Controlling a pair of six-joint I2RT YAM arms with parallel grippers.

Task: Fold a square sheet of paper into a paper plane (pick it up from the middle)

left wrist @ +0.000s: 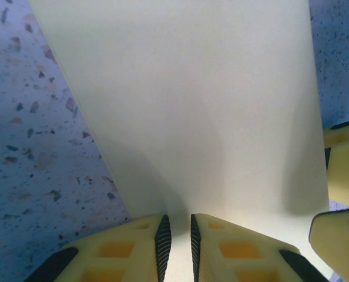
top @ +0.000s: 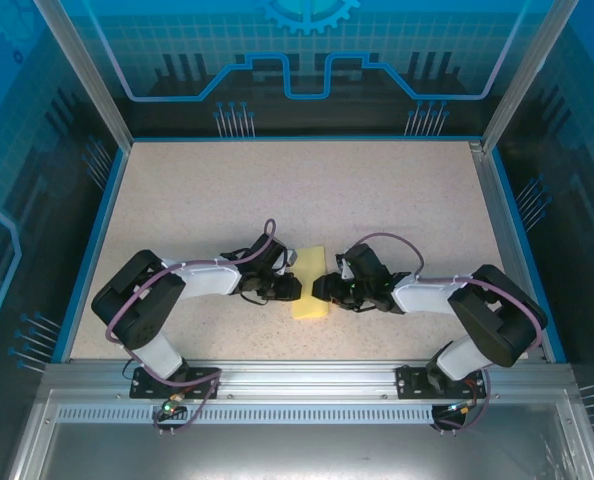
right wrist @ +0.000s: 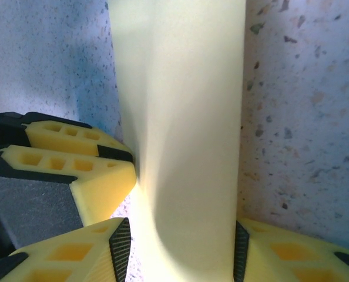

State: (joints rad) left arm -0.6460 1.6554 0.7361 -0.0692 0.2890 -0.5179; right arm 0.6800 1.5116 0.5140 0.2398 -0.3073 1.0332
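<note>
Spanning the gap between the two grippers, the pale yellow sheet of paper (top: 310, 284) sits over the near middle of the speckled bench (top: 377, 200). From above, the sheet shows as a small, roughly rectangular shape with an angled far edge.

Left gripper (top: 291, 288): positioned at the left edge of the sheet. In the left wrist view its jaws are pressed almost together, with the surface of the sheet visible beneath the thin slot between the ribbed black pads (left wrist: 163, 241). The sheet extends away from the jaws as a broad, smooth surface.

Right gripper (top: 324, 288): positioned at the right edge of the sheet. In the right wrist view its jaws are spread wide, and a bowed strip of the sheet fills the gap between them. Whether the pads (right wrist: 120, 247) press on the sheet cannot be determined.
</note>
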